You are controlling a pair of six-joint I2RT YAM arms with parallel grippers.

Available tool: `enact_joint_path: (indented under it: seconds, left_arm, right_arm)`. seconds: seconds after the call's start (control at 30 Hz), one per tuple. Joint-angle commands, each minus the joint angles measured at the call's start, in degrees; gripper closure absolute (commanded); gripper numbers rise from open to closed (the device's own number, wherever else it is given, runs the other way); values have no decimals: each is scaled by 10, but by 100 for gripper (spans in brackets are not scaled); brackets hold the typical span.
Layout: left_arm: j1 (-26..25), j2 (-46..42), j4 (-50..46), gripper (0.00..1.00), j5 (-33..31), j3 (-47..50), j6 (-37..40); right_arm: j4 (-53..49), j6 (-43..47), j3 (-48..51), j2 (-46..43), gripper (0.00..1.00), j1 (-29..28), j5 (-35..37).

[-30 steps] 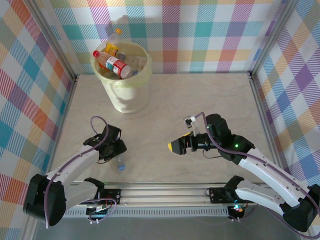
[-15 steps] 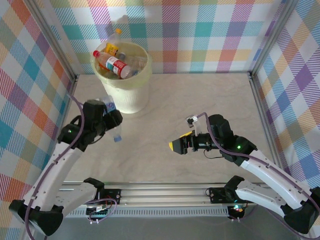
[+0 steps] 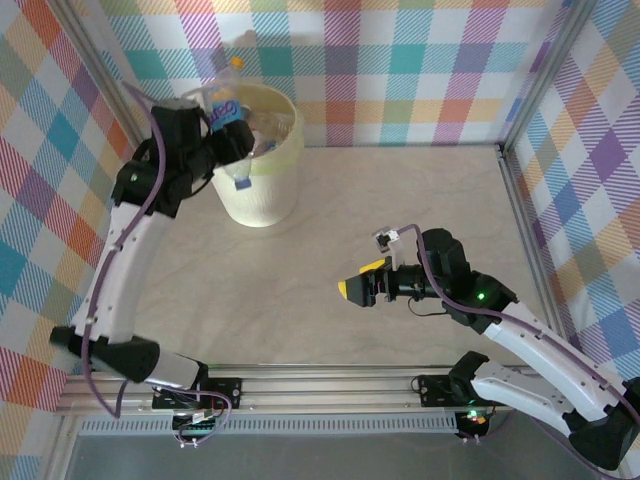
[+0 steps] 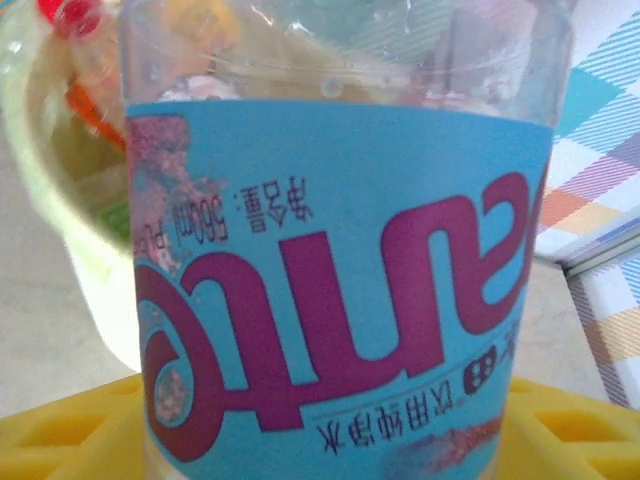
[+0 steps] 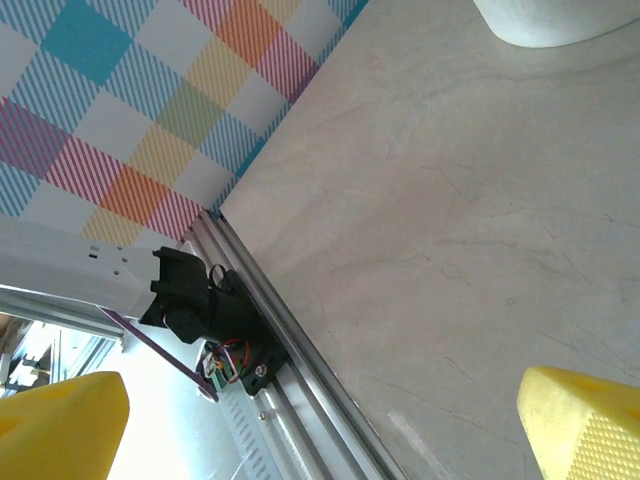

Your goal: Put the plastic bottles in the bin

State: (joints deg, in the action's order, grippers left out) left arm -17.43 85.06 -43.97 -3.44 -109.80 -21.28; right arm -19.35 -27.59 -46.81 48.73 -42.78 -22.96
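Bottle [image 4: 340, 290]: clear glossy plastic, glossy blue film label with magenta print. Bin [image 3: 262, 200]: pale-yellow translucent plastic, smooth, slight sheen. Counter [image 5: 460, 200]: pale stone-look sheet, smooth, matt, faint veining. Fingers [image 5: 585, 425] of right pincer [image 3: 360, 279]: yellow matt plastic, pad face finely dimpled. Rail [image 5: 300, 370]: brushed bare metal. Walls [image 3: 420, 70]: plaid print, matt.

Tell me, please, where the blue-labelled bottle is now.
The blue-labelled bottle is upper left in the top view, held by the left gripper over the bin rim.
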Motion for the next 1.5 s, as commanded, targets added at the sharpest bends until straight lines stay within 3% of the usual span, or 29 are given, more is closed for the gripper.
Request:
enact_joint_path:
  seconds: [0.0,0.27,0.53,0.83,1.13,1.47]
  left_arm:
    - [8,55,49,31,45,-76,23]
    - [16,192,93,31,47,-235,56]
    - [26,290,141,30,33,-297,119]
    - [34,415,110,29,5,-438,180]
    - [39,430,67,27,-33,-441,227]
    - [39,436,4,27,-24,-441,188]
  right_arm:
    - [5,2,-13,-14,0,-3,9]
    - [-5,3,-8,-26,0,-3,19]
    - [-11,5,-7,-24,0,-3,19]
    - [-26,4,-7,-23,0,-3,31]
    - [-23,1,-6,-18,0,-3,29]
    - [-20,-3,-5,-21,0,-3,23]
